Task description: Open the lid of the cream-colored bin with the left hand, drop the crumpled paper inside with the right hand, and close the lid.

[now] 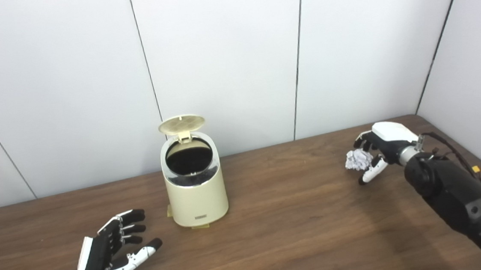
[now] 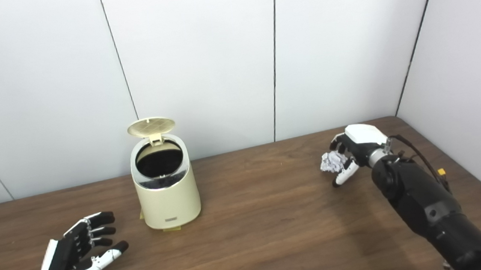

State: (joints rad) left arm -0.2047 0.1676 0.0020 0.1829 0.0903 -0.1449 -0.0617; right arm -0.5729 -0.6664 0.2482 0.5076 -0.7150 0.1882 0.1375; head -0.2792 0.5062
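The cream-colored bin (image 1: 195, 190) stands on the wooden table (image 1: 290, 217), left of centre. Its round lid (image 1: 181, 124) is tipped up at the back, so the dark inside shows. My left hand (image 1: 110, 252) rests low on the table to the bin's front left, open, fingers spread, holding nothing. Far to the right, my right hand (image 1: 377, 150) curls around the crumpled white paper (image 1: 357, 159), fingers over it and thumb below. The paper sits at about table level; whether it is lifted I cannot tell.
White wall panels (image 1: 226, 59) close off the back of the table and its right side. Bare brown wood stretches between the bin and the right hand. Small bits of tape (image 1: 200, 226) show under the bin's base.
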